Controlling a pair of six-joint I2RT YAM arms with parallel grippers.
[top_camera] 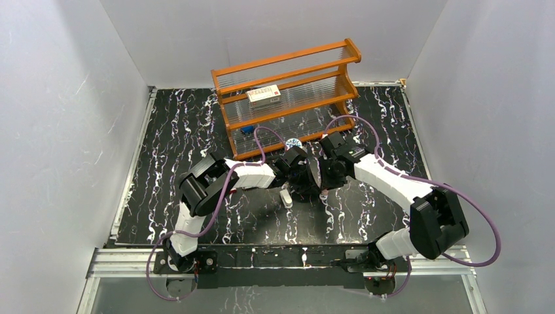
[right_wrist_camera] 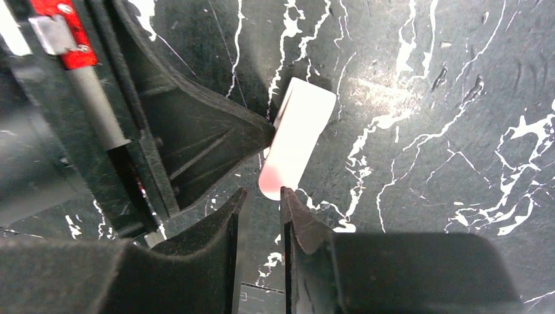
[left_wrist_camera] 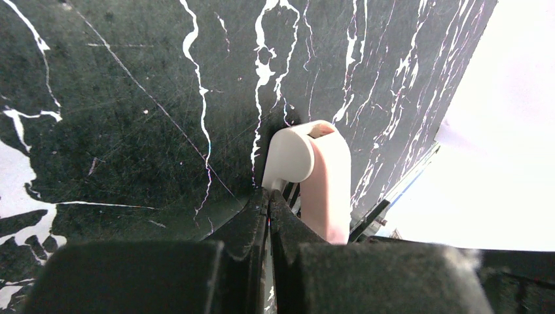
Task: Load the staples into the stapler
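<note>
The white mini stapler (right_wrist_camera: pixel 298 134) sits on the black marbled tabletop (right_wrist_camera: pixel 445 98), between the two arms. The left tool (left_wrist_camera: pixel 268 204) has its fingers pressed together, their tips against the stapler's side; whether they nip a thin edge of it I cannot tell. The right tool (right_wrist_camera: pixel 260 196) has its fingers only narrowly spread with nothing between them, the stapler's pink-tinged end just beyond the tips.

Black table (top_camera: pixel 170 131) veined white like marble, orange rack (top_camera: pixel 281 59) at its far edge, red-and-white box (top_camera: pixel 264 95), white stapler (top_camera: pixel 286 197), purple cables (top_camera: pixel 498 241).
</note>
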